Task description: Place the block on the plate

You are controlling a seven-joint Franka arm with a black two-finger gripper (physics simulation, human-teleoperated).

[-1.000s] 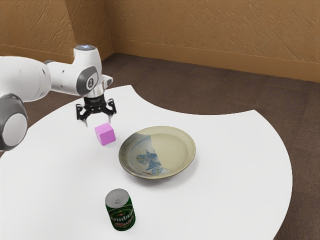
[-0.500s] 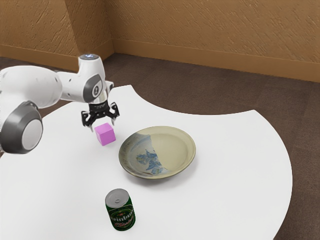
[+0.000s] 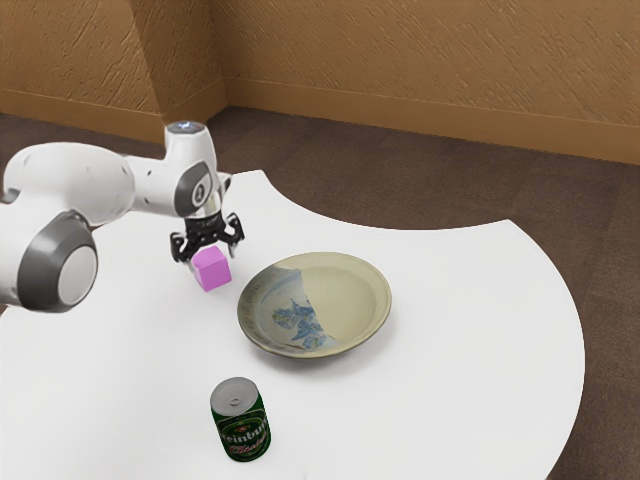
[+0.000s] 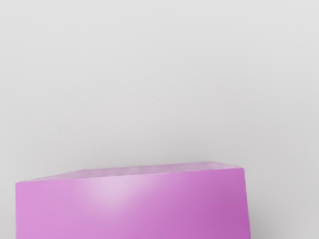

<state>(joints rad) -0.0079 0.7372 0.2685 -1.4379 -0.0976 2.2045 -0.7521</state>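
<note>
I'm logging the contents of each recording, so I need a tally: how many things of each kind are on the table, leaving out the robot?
Block, pink: 1
Plate, part patterned in blue: 1
Can, green with a grey top: 1
Total: 3
</note>
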